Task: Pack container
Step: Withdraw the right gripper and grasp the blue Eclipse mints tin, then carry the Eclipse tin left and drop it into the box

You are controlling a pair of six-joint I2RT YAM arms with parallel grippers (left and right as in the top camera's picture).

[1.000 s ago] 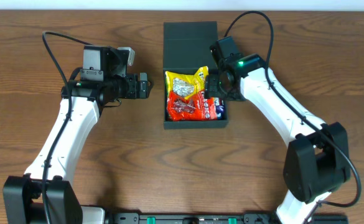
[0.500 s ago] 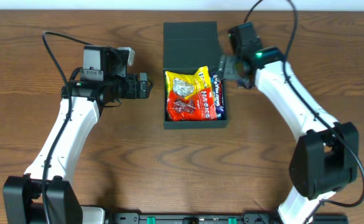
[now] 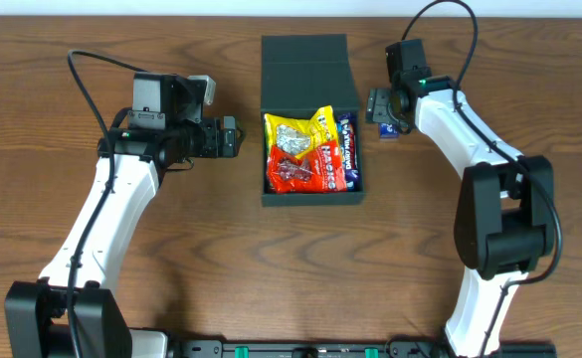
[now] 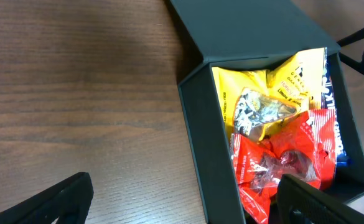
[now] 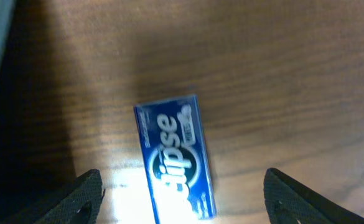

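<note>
The dark teal-green container (image 3: 312, 198) stands open at the table's centre, its flap lid (image 3: 305, 60) laid back. Inside lie a yellow packet (image 3: 305, 127), a red packet (image 3: 300, 171) and a blue-wrapped bar (image 3: 348, 149) along the right wall. My left gripper (image 3: 231, 137) is open and empty, just left of the box; in the left wrist view its fingers (image 4: 185, 205) straddle the box's left wall (image 4: 200, 124). My right gripper (image 3: 388, 107) is open, right of the box, above a blue Eclipse gum pack (image 5: 175, 158) lying flat on the table.
The wooden table (image 3: 271, 268) extends around the box. The gum pack shows as a small blue patch under my right gripper in the overhead view (image 3: 388, 132). Arm cables arch over the back of the table.
My right gripper has pulled out of the box's right side and moved up and right, over the gum pack. The blue-wrapped bar stays in the box. The left arm has not moved.
</note>
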